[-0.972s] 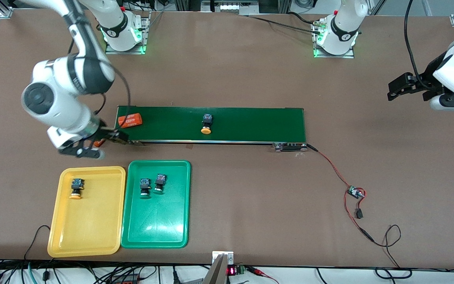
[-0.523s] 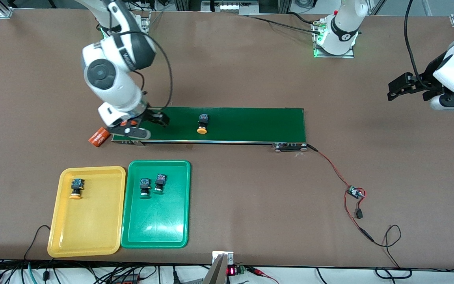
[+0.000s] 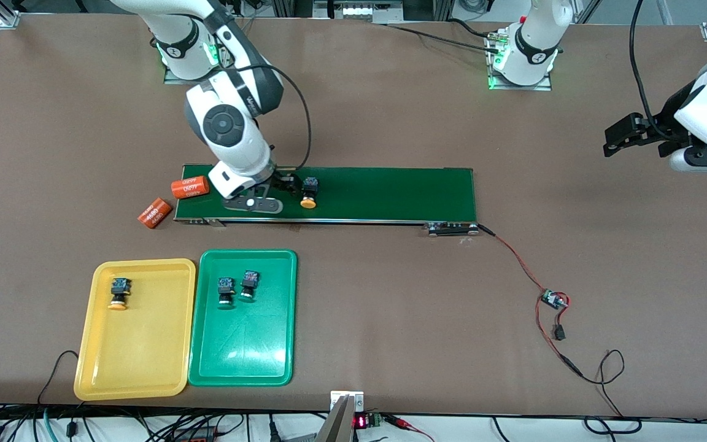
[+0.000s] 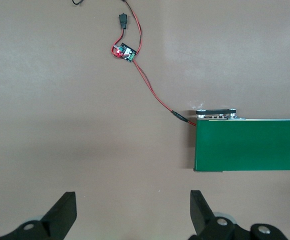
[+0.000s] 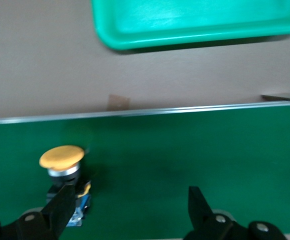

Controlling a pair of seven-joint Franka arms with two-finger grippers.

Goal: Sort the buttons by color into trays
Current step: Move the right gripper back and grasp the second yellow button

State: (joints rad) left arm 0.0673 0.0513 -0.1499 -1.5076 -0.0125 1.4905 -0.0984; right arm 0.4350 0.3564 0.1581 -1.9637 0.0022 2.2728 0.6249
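Note:
A yellow-capped button (image 3: 309, 193) lies on the dark-green conveyor belt (image 3: 390, 193). My right gripper (image 3: 280, 190) hangs low over the belt right beside it, open. In the right wrist view the button (image 5: 62, 159) sits just outside one finger (image 5: 60, 210), not between the jaws of the right gripper (image 5: 130, 212). The yellow tray (image 3: 132, 356) holds one yellow button (image 3: 119, 293). The green tray (image 3: 243, 350) holds two green buttons (image 3: 225, 291) (image 3: 248, 285). My left gripper (image 3: 620, 138) waits open and empty over bare table at the left arm's end, also seen as the left gripper (image 4: 133, 212).
Two orange cylinders lie near the belt's end toward the right arm: one (image 3: 189, 186) on the belt, one (image 3: 155, 212) on the table beside it. A small circuit board (image 3: 553, 299) with red and black wires trails from the belt's motor end (image 3: 452, 229). The green tray's edge (image 5: 195, 25) shows nearer the front camera than the belt.
My right arm swung from the belt's end by the orange cylinders along the belt to the yellow button. The button drifted slightly toward the right arm's end. The left arm stayed still.

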